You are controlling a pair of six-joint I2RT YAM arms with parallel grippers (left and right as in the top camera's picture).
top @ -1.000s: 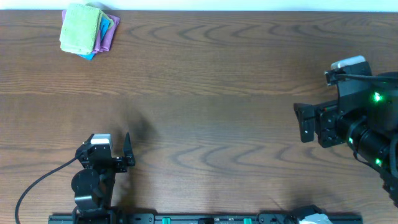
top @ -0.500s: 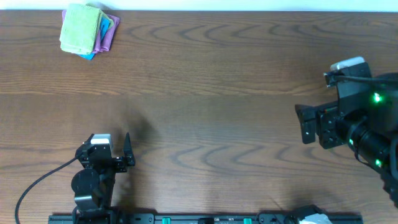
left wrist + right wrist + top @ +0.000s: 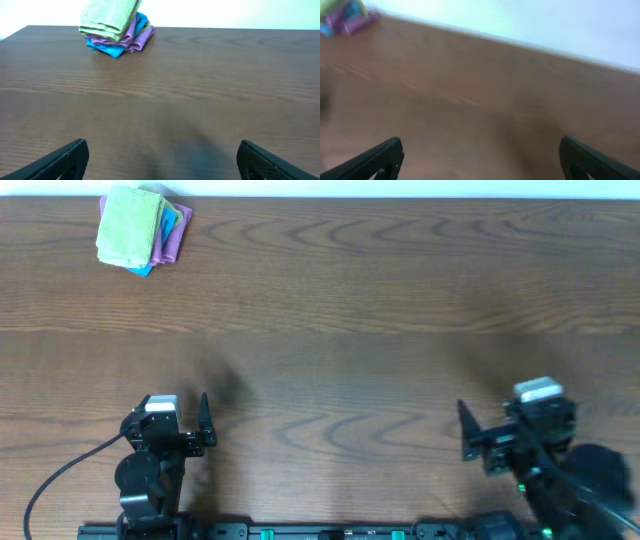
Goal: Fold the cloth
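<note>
**Since the cloth already lay folded, my jaws held nothing**

While my left gripper and right gripper were above the table, both had their jaws spread wide and empty. The cloth lay far ahead and to the left of my left gripper, and farther left still of my right. It was folded on top of a purple cloth and a blue cloth. I judged the fold finished, so doing this step well meant not brushing that stack. It sat close to the table's far edge, near the left corner, where a nudge might push it off. Between it and my fingers was bare wood, with ample room to move. My right wrist view was blurred.
</note>
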